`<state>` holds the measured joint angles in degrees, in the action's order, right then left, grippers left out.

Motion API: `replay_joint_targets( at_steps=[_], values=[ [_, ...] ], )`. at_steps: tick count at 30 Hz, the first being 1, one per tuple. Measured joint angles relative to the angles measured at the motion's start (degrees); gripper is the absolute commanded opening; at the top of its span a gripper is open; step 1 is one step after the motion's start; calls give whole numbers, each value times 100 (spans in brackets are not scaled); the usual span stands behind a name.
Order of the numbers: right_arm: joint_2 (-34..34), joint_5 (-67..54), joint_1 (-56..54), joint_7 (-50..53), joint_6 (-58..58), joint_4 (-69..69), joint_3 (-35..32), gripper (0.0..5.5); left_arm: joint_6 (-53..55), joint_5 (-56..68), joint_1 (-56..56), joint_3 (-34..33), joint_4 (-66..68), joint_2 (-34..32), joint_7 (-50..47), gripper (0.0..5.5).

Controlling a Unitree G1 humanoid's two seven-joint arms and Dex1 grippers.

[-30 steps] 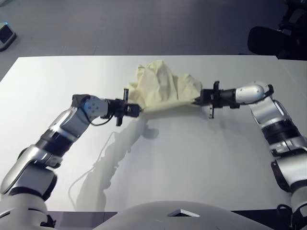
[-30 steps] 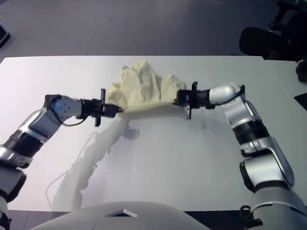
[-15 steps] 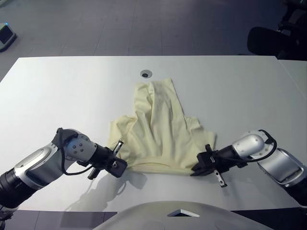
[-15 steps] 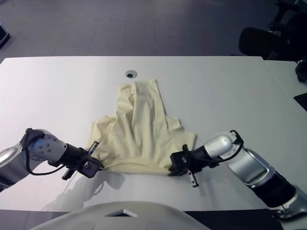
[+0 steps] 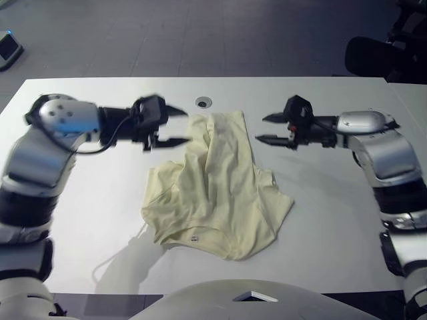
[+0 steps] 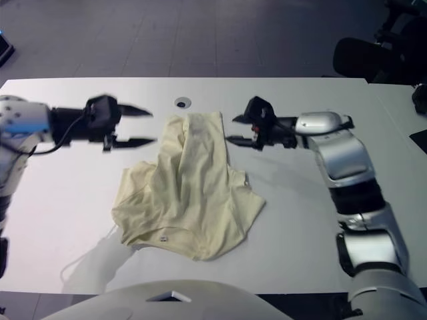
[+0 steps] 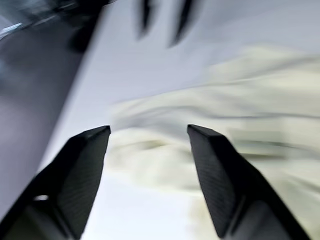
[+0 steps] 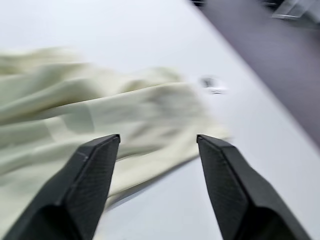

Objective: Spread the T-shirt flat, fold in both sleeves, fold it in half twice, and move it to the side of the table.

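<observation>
White desk (image 5: 80,200): left fingers (image 5: 177,140) spread apart, empty, hovering just beside far left edge of crumpled pale-yellow T-shirt (image 5: 213,193), which lies loose mid-desk. Right fingers (image 5: 273,117) likewise apart, empty, near its far right edge, not touching.

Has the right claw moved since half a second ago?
Yes. The right claw left the near table edge for the far side, nearly level with the grommet hole.

No readable text, numbers, signs. Small mark (image 5: 193,238) at T-shirt (image 5: 220,193) collar: too small to read.
</observation>
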<state>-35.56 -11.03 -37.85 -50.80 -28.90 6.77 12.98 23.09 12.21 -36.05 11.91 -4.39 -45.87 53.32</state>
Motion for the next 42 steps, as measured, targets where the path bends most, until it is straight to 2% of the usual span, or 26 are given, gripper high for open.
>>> replay_joint_targets(
  at_steps=[5,11,13,15,19,24,33,39,42],
  values=[
    [907,553,-712,1015,966,2080,130,432,-647,-945,-941,469,2508,1186,-1350,440],
    [1833,1112,-1462,2165,2050,4504,138,528,-1460,-1666,-1687,850,5271,2302,-2263,539],
    [2242,1431,-1796,2651,2503,5579,157,538,-1869,-2055,-1951,989,6460,2668,-2585,540],
    [2484,1664,-1956,2894,2765,6080,223,538,-2119,-2272,-2032,1027,7005,2837,-2735,540],
    [2590,2090,-1973,3276,2970,6637,269,538,-2490,-2551,-2107,1013,7477,2912,-2933,540],
    [2577,2496,-1961,3530,3115,6710,415,538,-2644,-2671,-2125,942,7614,2908,-2986,540],
    [2139,3020,-1972,3670,3077,6711,628,538,-2533,-2775,-2077,604,7773,2659,-3298,540],
    [2005,3159,-1996,3751,2935,6731,616,538,-2450,-2654,-1975,192,7773,2727,-3628,540],
    [2005,3162,-2000,3751,2902,6731,579,538,-2474,-2314,-1971,-243,7766,2789,-3759,540]
  ],
)
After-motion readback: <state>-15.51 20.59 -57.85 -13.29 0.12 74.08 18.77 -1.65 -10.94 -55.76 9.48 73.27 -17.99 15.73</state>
